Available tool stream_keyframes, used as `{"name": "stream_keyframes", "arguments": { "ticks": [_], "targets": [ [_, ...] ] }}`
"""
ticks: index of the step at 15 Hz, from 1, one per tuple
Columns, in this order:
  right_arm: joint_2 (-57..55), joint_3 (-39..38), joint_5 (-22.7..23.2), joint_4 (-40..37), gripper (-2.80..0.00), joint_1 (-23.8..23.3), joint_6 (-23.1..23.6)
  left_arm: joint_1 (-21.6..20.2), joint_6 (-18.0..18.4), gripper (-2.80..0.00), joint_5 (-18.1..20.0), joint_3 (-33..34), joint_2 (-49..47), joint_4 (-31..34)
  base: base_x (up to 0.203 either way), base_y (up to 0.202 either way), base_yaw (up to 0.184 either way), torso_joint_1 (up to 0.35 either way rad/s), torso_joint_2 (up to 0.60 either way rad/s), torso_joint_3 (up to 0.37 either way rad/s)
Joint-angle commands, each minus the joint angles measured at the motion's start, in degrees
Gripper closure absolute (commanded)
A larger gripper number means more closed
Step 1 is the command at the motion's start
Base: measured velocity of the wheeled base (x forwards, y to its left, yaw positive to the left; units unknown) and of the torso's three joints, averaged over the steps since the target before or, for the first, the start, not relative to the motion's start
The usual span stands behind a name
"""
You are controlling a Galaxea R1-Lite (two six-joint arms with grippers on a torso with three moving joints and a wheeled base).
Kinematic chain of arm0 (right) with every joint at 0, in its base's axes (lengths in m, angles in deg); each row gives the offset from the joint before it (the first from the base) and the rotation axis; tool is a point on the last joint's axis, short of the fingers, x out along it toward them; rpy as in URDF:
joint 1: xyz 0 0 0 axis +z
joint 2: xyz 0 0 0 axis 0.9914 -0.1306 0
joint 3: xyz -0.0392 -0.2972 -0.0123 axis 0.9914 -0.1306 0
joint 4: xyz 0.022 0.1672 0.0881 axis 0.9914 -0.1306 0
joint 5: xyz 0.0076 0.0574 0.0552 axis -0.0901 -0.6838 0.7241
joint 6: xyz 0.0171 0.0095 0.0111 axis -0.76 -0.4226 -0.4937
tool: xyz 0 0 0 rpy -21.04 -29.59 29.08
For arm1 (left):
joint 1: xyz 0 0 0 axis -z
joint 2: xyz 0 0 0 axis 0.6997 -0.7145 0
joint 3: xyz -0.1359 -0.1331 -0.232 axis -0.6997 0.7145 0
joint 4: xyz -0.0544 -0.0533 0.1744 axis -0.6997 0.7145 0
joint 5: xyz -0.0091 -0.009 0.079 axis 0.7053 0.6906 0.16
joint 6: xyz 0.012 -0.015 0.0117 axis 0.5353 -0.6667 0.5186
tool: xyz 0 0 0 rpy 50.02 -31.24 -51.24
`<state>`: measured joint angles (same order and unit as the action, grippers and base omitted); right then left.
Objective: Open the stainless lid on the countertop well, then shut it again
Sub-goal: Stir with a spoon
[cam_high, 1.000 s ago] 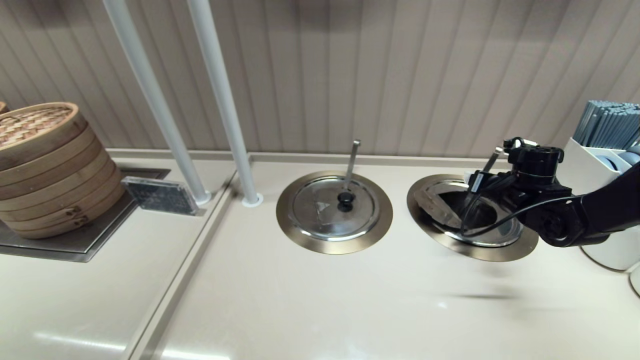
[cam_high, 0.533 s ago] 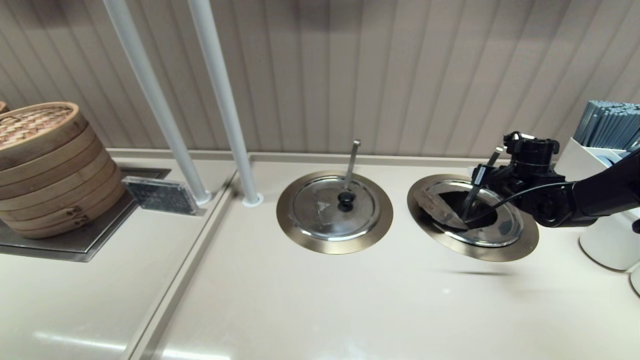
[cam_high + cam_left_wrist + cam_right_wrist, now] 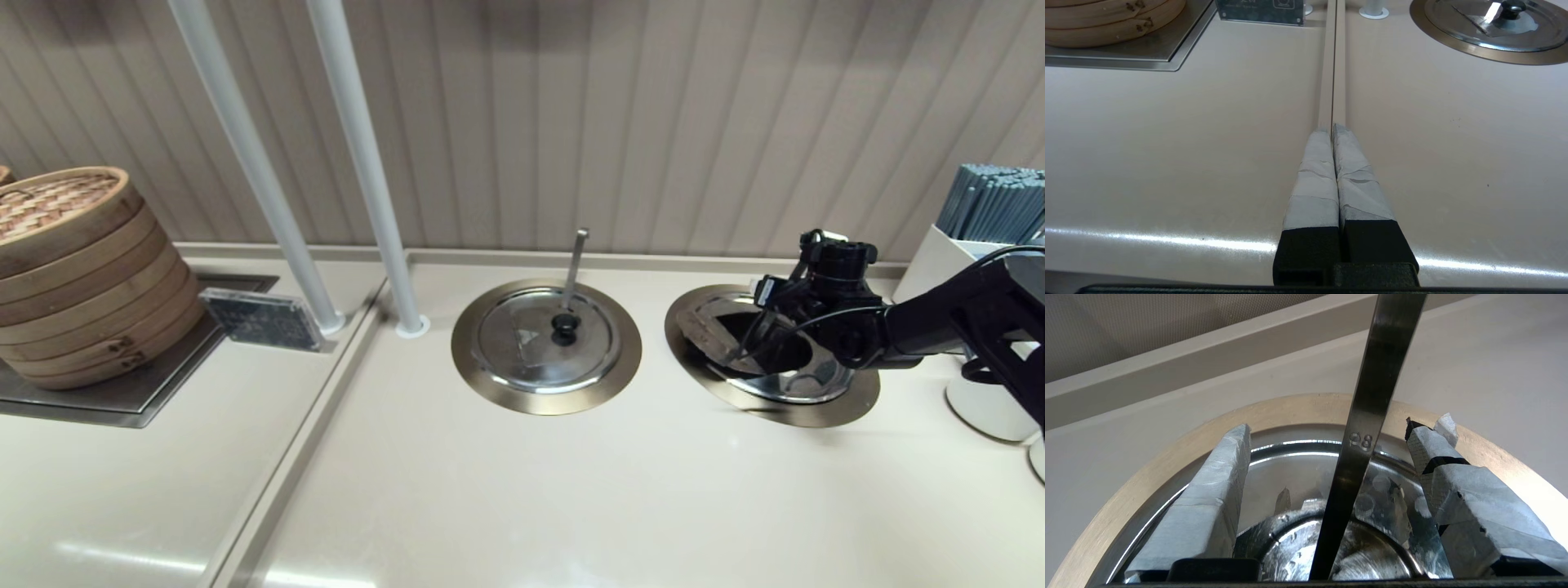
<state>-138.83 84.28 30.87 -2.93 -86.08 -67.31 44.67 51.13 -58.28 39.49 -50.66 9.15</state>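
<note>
Counter [image 3: 522,490] carried the countertop well [image 3: 849,400] at right of the head frame. The stainless lid [image 3: 784,380] sat on it, partly hidden by the arm. Right gripper [image 3: 1331,433] hovered over it, fingers [image 3: 1216,490] open astride the slanting ladle handle [image 3: 1367,416], probably lining up on the knob, which was hidden. Left gripper [image 3: 1333,130] idle, closed, holding nothing.

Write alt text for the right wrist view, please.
The open right gripper hangs over the steel lid in the gold-ringed well, with the slanting ladle handle between its taped fingers. Beige counter lies beyond.
</note>
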Motion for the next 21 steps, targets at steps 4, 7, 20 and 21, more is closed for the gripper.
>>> {"name": "stream_keyframes", "arguments": {
  "ticks": [4, 7, 20, 21],
  "targets": [
    [-8.6, 11.9, 0.0, -1.7, -2.80, -0.6, 2.5, 0.0, 0.0, 0.00, 0.0, 0.0, 0.0, 0.0, 0.000, 0.000, 0.000, 0.000, 0.00, 0.000],
    [-10.3, 14.8, 0.0, -3.7, -2.80, -0.9, 2.7, 0.0, 0.0, 0.00, 0.0, 0.0, 0.0, 0.0, 0.000, 0.000, 0.000, 0.000, 0.00, 0.000],
    [-9.6, 17.3, -0.2, -3.9, 0.00, -0.8, 2.5, 0.0, 0.0, 0.00, 0.0, 0.0, 0.0, 0.0, 0.000, 0.000, 0.000, 0.000, 0.00, 0.000],
    [-9.3, 17.2, -0.2, -3.9, 0.00, -0.8, 2.4, 0.0, 0.0, 0.00, 0.0, 0.0, 0.0, 0.0, 0.000, 0.000, 0.000, 0.000, 0.00, 0.000]
  ]
}}
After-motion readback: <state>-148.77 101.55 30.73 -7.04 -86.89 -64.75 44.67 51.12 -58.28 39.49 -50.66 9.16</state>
